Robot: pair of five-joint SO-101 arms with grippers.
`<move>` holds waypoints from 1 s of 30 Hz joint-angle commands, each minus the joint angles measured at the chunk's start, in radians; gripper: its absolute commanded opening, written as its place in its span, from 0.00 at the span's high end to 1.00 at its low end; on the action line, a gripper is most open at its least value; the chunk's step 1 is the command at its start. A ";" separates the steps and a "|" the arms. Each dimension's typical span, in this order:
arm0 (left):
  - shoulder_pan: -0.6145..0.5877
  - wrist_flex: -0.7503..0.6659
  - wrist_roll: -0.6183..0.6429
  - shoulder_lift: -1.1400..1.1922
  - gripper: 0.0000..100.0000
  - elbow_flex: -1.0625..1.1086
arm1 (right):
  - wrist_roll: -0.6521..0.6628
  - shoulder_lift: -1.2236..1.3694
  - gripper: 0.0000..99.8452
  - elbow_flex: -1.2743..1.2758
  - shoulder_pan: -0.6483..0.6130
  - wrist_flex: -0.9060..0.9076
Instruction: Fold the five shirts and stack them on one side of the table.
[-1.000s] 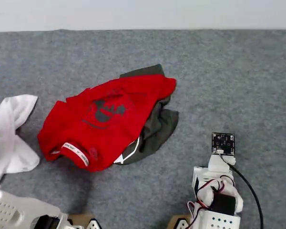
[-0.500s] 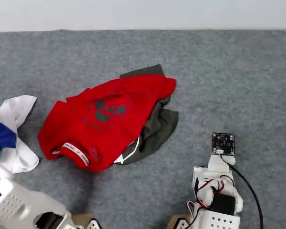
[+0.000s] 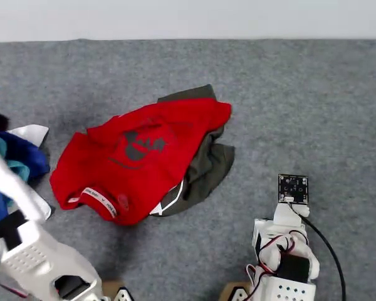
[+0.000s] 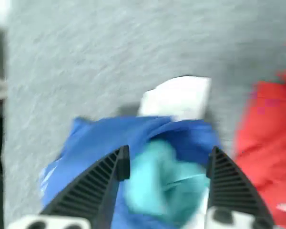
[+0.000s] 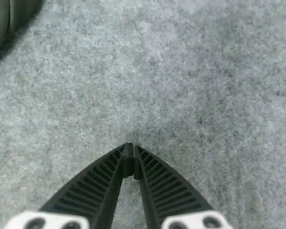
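Observation:
A red shirt [image 3: 135, 157] lies crumpled at the table's middle left, on top of a dark olive shirt [image 3: 207, 164]. At the left edge, a blue shirt [image 3: 22, 153] and a teal one [image 3: 14, 168] are bunched over a white shirt [image 3: 32, 133]. My left arm [image 3: 25, 251] runs up along that edge. My left gripper [image 4: 169, 152] hangs open above the teal shirt [image 4: 164, 183] and the blue shirt [image 4: 109, 138], with the white shirt [image 4: 178, 98] beyond and the red shirt [image 4: 267, 138] beside them. My right gripper [image 5: 133, 150] is shut above bare carpet.
Grey carpet [image 3: 301, 100] covers the table, with free room across the back and the whole right half. My right arm [image 3: 285, 251] sits folded at the front right. A corner of the dark olive shirt [image 5: 9, 19] lies far ahead of the right gripper.
The left arm has swung up along the left edge. Blue and teal cloth has come into view there over the white shirt. The right arm and the red shirt have not moved.

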 commanded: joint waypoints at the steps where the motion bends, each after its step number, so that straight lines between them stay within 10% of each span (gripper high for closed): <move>1: 0.129 0.095 -0.009 -0.031 0.73 -0.048 | 0.011 -0.008 0.99 0.015 -0.001 0.007; 20: 0.790 0.133 0.012 -0.018 0.73 0.397 | 0.011 -0.008 0.99 0.015 -0.001 0.007; 30: 0.902 -0.064 0.203 0.221 0.76 0.412 | 0.011 -0.008 0.99 0.015 -0.001 0.007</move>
